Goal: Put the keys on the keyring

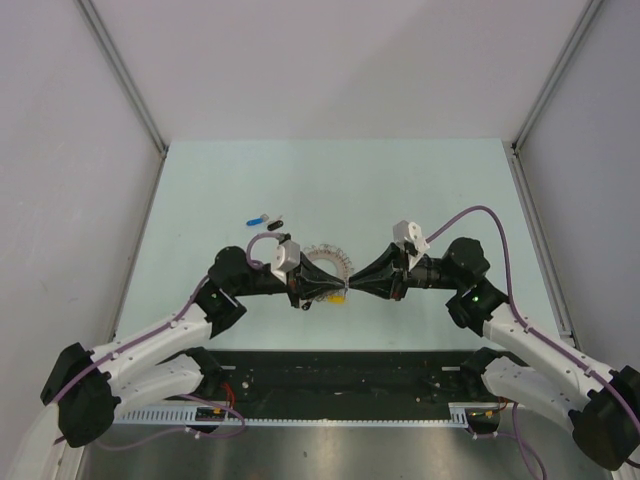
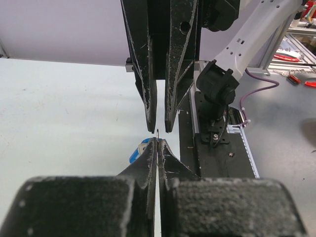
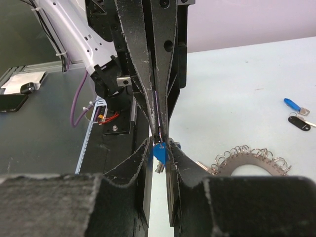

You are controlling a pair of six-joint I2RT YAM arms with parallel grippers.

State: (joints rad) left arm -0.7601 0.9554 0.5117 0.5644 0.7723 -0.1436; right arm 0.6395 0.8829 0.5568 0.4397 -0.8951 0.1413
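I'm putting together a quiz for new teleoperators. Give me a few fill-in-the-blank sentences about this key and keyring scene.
1. The key head seen between the right gripper's fingertips is coloured ___.
2. The left gripper's jaws are ___.
3. Away from the keyring, beside the loose blue key, lies a second key with a ___ head.

Missing words: blue; shut; black.

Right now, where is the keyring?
In the top view the keyring lies mid-table, just beyond the point where the left gripper and right gripper face tip to tip; the loose blue key and black key sit farther back, to its left.
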